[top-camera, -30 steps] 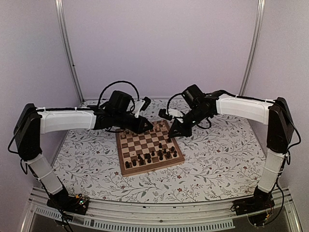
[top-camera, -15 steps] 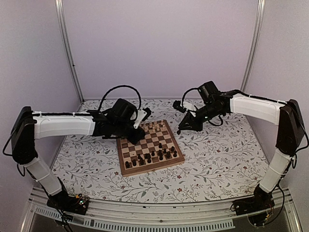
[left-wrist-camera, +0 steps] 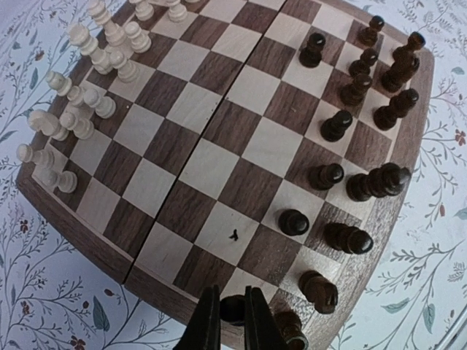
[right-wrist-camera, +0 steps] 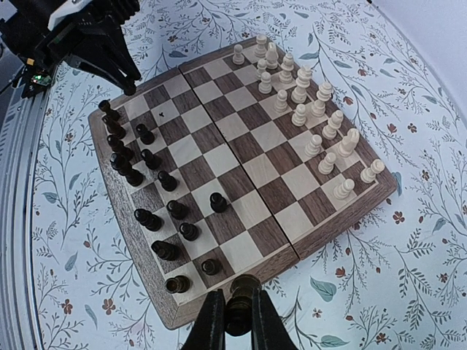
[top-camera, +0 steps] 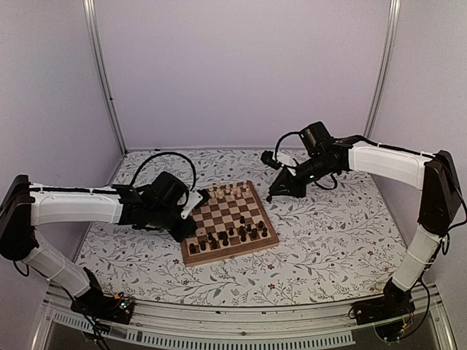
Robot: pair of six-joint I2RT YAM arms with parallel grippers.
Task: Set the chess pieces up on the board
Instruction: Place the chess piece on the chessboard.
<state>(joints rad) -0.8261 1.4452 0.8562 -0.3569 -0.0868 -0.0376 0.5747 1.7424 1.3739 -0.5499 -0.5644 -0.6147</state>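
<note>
the board (top-camera: pixel 230 254) lies mid-table on the floral cover (top-camera: pixel 328 248). it carries pale pieces (right-wrist-camera: pixel 299 95) on its far rows and dark pieces (right-wrist-camera: pixel 144 216) on its near rows.

left gripper (left-wrist-camera: pixel 232 295): fingers pinched on a dark piece (left-wrist-camera: pixel 233 311) at the board's left edge, near corner. it has dropped there from the middle of the far edge.

right gripper (right-wrist-camera: pixel 235 295): fingers pinched on a second dark piece (right-wrist-camera: pixel 241 306), withdrawn to beside the far-right corner.
</note>
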